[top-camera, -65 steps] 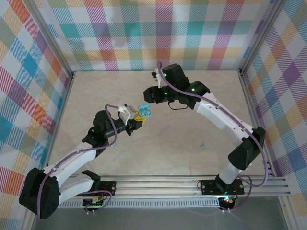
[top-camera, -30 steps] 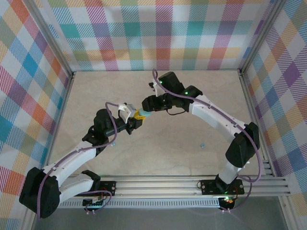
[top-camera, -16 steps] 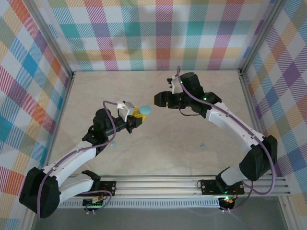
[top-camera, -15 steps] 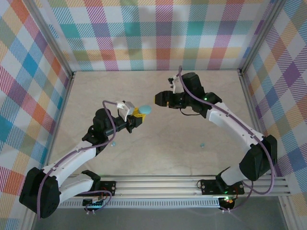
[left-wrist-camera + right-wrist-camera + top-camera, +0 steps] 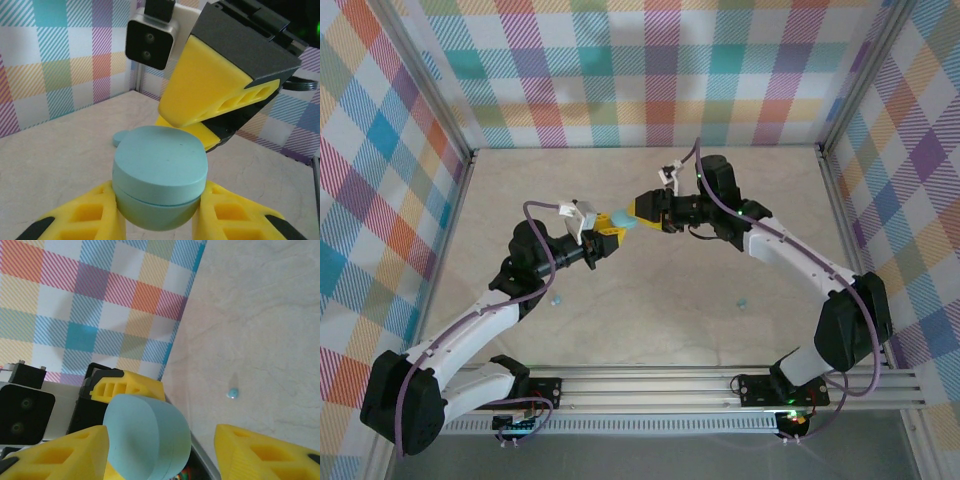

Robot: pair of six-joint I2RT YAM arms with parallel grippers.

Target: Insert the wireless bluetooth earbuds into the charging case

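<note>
Charging case (image 5: 160, 175), light blue, lid down, sits clamped between the left gripper's (image 5: 606, 230) yellow fingers (image 5: 95, 215), up off the table (image 5: 650, 300). Right gripper (image 5: 642, 208) is right on it, jaws spread wide, the case between them and tight to one side. One earbud (image 5: 233, 391) lies on the table inside the bend of the right arm; a second earbud (image 5: 556, 298) lies back behind the left gripper, by its arm.

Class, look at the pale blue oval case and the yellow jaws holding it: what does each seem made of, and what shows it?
The pale blue oval case looks like smooth matte moulded plastic: even colour, soft sheen, a seam around its middle. The yellow jaws of the left gripper look like matte plastic, perhaps printed: open ribbed cells run through them.
</note>
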